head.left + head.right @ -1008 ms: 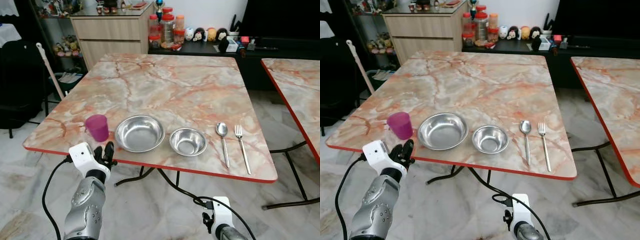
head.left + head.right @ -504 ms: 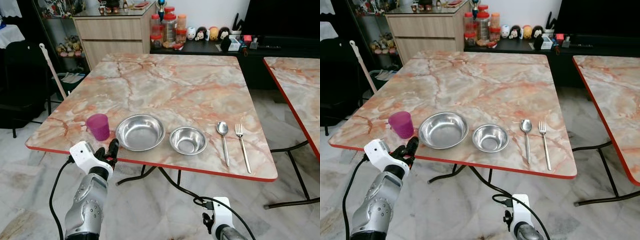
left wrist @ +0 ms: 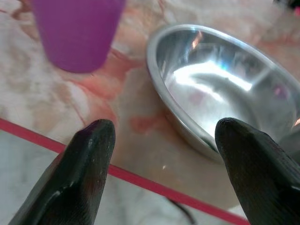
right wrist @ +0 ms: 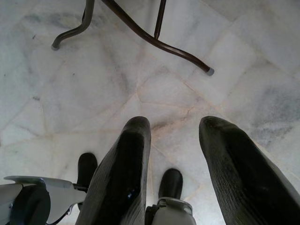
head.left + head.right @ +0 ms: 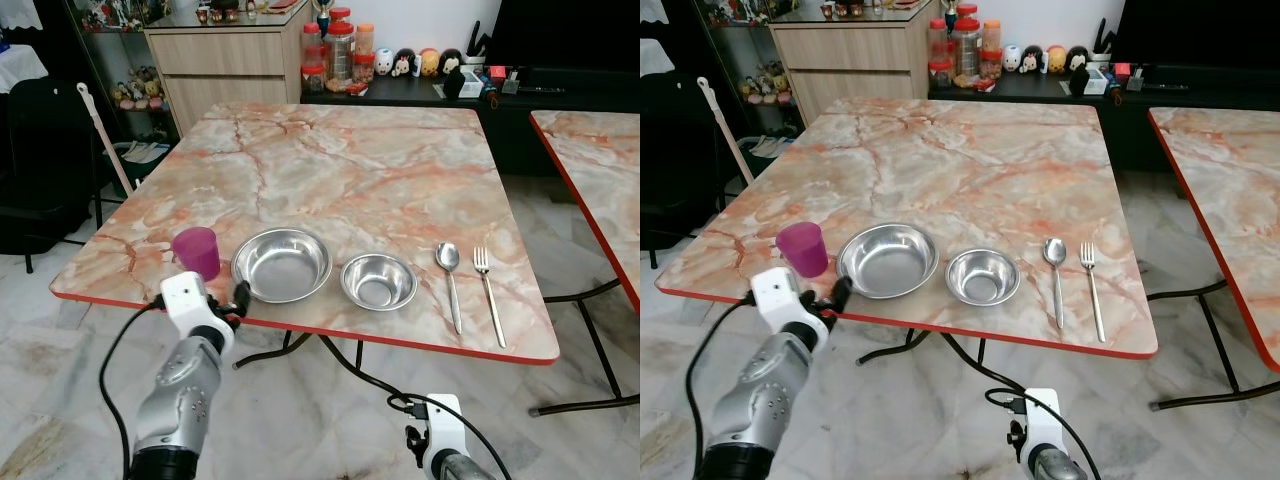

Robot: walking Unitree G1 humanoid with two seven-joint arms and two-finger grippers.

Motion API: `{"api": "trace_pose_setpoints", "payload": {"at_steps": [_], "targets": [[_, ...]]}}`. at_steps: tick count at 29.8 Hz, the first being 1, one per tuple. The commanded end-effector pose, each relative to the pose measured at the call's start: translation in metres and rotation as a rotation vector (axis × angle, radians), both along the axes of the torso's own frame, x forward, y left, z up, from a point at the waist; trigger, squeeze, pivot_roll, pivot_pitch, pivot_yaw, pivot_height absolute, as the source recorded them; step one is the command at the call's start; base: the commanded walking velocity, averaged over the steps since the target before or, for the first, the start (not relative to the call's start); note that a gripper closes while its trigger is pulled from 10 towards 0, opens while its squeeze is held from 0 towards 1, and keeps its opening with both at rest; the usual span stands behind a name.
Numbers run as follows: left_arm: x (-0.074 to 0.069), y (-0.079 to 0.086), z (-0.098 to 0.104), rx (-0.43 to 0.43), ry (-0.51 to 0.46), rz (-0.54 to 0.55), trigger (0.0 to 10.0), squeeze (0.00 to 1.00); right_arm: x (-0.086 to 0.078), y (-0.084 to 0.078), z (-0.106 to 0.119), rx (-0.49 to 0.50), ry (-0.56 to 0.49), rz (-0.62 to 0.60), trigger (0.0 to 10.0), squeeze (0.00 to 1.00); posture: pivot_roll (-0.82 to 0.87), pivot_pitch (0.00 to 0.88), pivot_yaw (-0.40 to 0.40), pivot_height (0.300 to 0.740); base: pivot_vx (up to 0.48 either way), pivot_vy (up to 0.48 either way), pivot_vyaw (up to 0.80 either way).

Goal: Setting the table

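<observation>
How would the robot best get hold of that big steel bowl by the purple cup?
Probably by the near rim of the big bowl, coming from the table's front edge, one finger inside and one outside. The wall is thin, low and flared, so it suits a pinch, while the body is too wide to span. The open left gripper already faces that rim beside the cup.

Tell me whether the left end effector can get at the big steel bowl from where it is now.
Probably yes. The left end effector is open at the table's red edge, with the large steel bowl just ahead; the purple cup stands apart to one side.
</observation>
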State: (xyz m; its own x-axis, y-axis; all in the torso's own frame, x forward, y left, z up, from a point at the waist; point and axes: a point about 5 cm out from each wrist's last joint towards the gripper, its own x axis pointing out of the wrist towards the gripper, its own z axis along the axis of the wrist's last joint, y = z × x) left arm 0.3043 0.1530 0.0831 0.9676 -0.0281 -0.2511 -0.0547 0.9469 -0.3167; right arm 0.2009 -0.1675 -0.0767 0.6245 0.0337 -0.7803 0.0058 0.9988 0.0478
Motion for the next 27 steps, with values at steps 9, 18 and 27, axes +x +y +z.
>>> {"api": "trace_pose_setpoints", "payload": {"at_steps": [9,18,27], "targets": [[0.019,0.000,0.014,0.014,-0.020,0.012,10.0,0.00,0.001,-0.003,0.001,0.003,-0.003,-0.034,10.0,0.00,0.09,0.000,0.047,0.740,0.000,0.000,0.00],[0.025,0.002,0.012,-0.008,0.020,0.066,10.0,0.00,0.000,-0.004,0.000,0.001,0.000,-0.031,10.0,0.00,0.09,0.000,0.044,0.740,0.000,0.000,0.00],[0.033,-0.009,0.007,-0.025,0.091,0.084,10.0,0.00,0.001,-0.006,0.001,-0.007,0.001,-0.013,10.0,0.00,0.08,0.000,0.037,0.740,0.000,0.000,0.00]]}}
